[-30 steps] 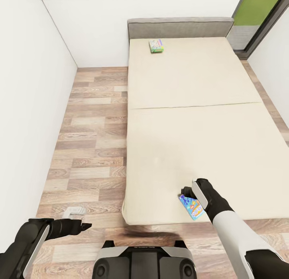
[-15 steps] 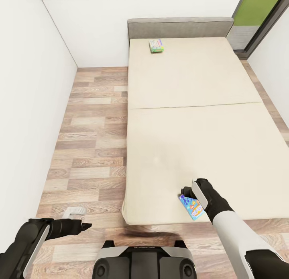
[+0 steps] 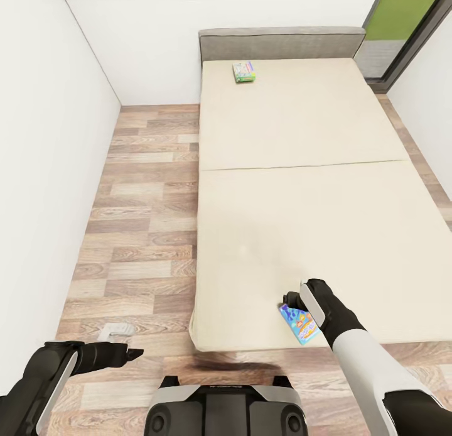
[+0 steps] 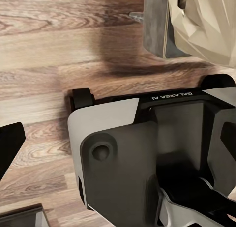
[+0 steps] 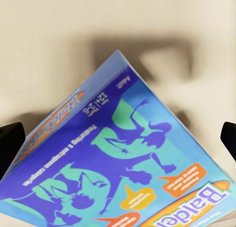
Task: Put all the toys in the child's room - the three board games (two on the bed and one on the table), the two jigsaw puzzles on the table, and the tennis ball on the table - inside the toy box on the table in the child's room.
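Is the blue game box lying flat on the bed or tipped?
Tipped: the blue game box is tilted between the right gripper's fingers, shadow beneath on the bed.

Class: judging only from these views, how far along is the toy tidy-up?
Done: nothing visibly boxed. In hand: the right gripper is at the blue board game at the bed's near edge; grasp uncertain. Left: the green board game lies near the headboard; left gripper idle.
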